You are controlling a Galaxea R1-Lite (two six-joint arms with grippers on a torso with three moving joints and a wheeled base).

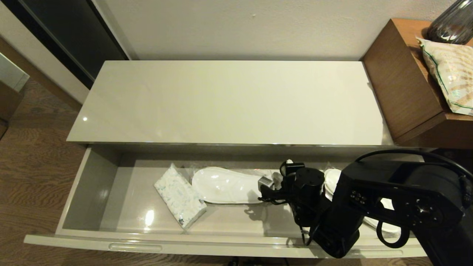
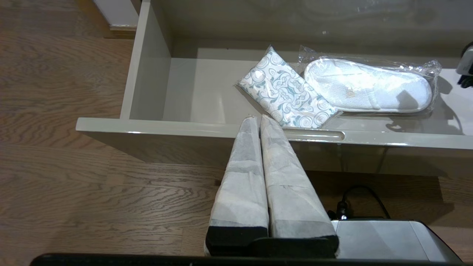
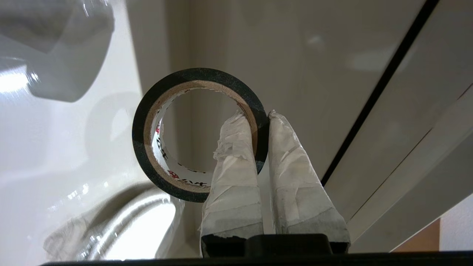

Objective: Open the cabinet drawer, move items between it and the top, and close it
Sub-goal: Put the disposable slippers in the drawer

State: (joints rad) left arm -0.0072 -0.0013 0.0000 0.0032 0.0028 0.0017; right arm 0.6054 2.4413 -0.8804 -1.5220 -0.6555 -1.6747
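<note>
Over the open drawer (image 1: pixel 92 177), toward its right, the right gripper (image 3: pixel 263 114) pinches only the rim of the tape roll (image 3: pixel 199 135), which could twist loose and drop among the wrapped slippers (image 1: pixel 227 184).

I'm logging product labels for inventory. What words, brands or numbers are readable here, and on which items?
Nothing reads clearly.
tape roll: red and black print inside the pale core, too blurred and cut off to read.
slipper: small mark on the wrapped upper, too small to read.
tissue pack: blue swirl pattern only, no text visible.
snack bag: print too blurred.
</note>
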